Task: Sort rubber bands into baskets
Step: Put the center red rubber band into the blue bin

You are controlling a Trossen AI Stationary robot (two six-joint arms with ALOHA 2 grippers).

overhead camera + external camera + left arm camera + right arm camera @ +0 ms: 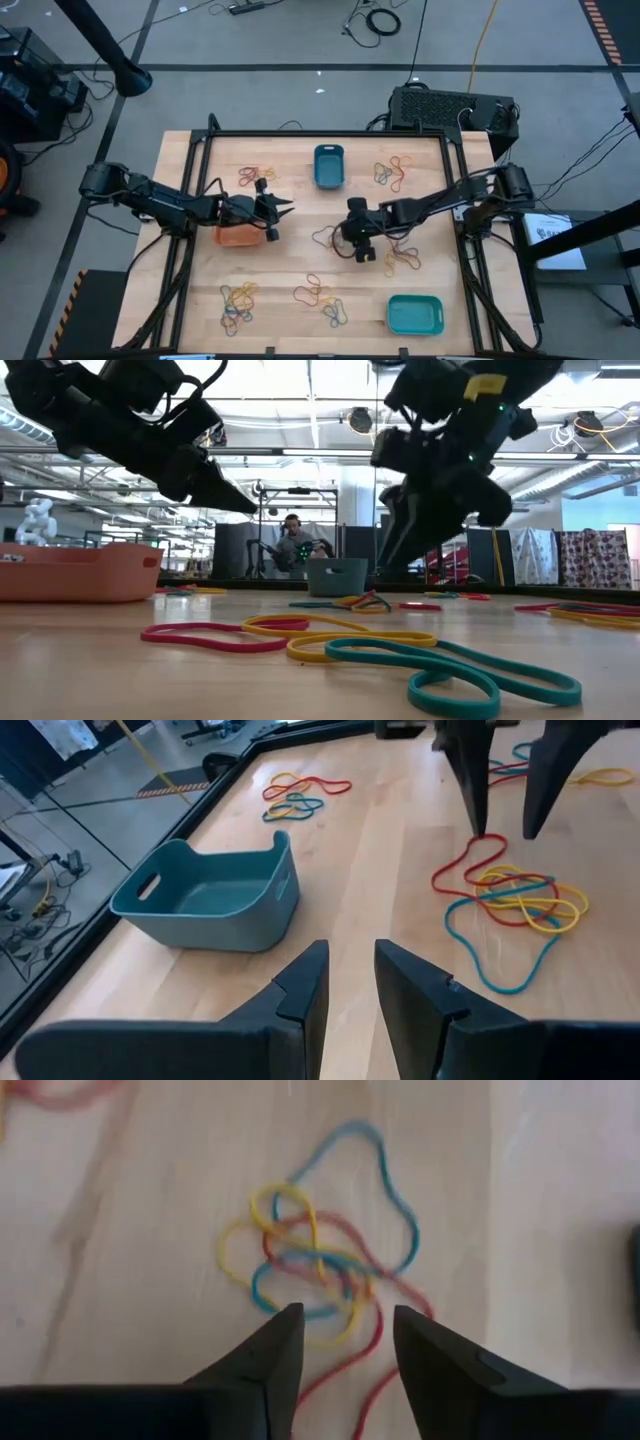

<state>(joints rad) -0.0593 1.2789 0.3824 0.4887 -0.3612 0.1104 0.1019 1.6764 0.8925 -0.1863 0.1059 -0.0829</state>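
End effector (340, 1355) apart above rubber bands (320, 1270)

My right gripper (362, 247) hangs open over a tangle of rubber bands (318, 1270), with nothing between its fingers. My left gripper (283, 210) points toward it across bare wood; that lane is unobstructed. The orange basket (238, 236) sits under my left wrist. The dark teal basket (328, 166) blocks the far centre, and the turquoise basket (414, 314) blocks the near right corner.
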